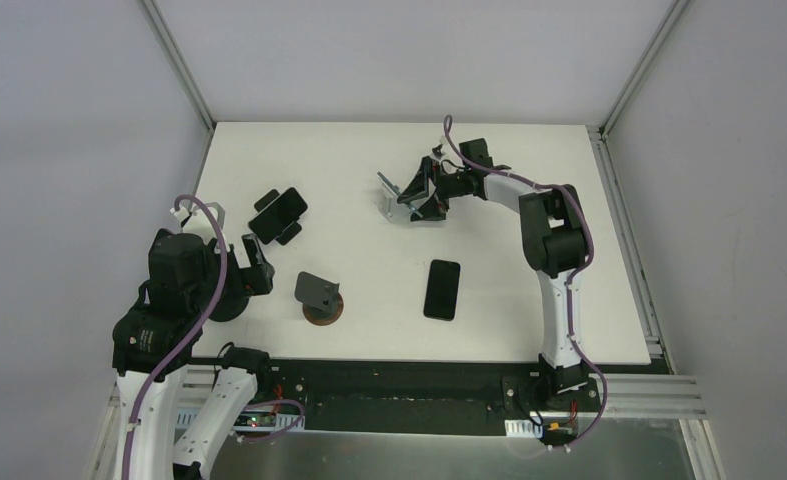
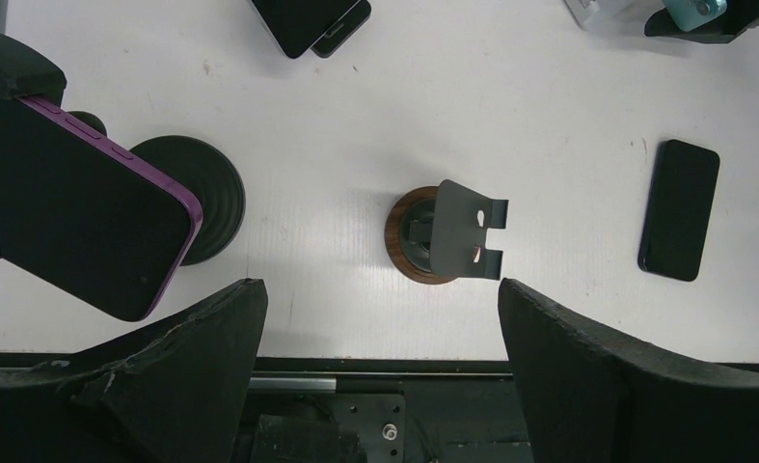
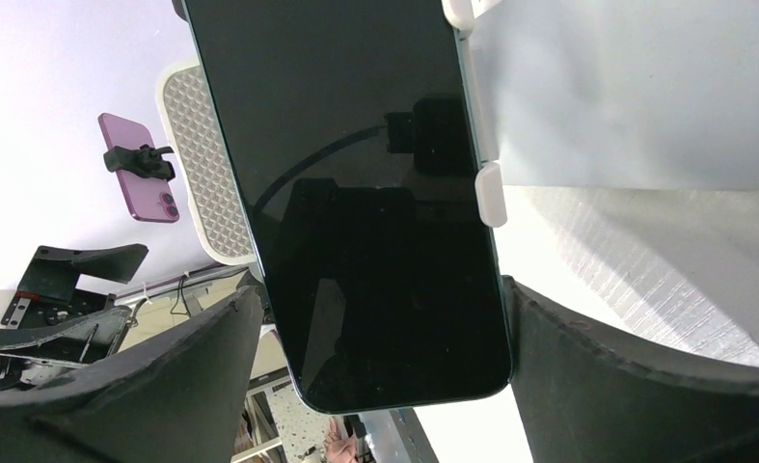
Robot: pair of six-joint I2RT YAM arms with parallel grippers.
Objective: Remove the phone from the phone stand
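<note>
A black phone [image 1: 442, 289] lies flat on the tabletop [image 1: 369, 170], near a dark stand [image 1: 319, 296] with a seemingly wooden base.

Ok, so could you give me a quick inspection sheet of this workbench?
Surface: white table, matte.
Job's things: dark phone held in a white stand.
Clutter: purple phone on a black stand; empty brown-based stand; flat phone; clamped phone lying down.
Grippers: right gripper open, fingers either side of the dark phone; left gripper open, empty.
Cables: purple cable along each arm.
Surroundings: grey walls, metal frame rails.
</note>
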